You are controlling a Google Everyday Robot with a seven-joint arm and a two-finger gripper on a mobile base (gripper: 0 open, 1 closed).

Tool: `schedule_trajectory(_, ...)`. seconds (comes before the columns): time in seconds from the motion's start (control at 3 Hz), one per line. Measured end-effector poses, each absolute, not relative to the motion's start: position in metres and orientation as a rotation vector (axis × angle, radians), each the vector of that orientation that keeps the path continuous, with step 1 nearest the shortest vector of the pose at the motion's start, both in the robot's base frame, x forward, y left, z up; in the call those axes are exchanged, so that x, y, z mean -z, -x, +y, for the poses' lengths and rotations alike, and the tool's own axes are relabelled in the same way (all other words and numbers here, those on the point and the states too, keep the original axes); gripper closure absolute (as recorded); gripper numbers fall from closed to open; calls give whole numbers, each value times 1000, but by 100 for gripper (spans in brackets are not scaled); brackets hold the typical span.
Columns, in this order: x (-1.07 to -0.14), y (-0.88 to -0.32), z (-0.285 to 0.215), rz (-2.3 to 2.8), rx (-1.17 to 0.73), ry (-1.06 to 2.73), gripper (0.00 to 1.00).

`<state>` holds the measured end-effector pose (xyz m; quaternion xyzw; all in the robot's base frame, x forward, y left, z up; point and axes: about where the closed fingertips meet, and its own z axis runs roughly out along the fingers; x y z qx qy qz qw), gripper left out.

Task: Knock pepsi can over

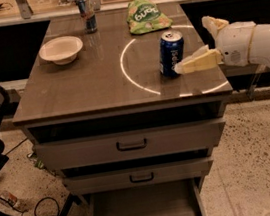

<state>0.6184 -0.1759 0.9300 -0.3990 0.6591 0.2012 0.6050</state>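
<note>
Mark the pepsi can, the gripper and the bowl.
pepsi can (171, 54): camera view, middle of its blue side.
gripper (191, 45): camera view, midway between its fingertips, just right of the can.
bowl (61, 48): camera view, its bare inside.
</note>
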Motion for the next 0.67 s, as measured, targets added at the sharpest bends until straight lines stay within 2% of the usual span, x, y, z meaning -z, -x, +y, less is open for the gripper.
schedule_trajectory(0.67, -900, -643, -155, 1550, -599, 893, 3)
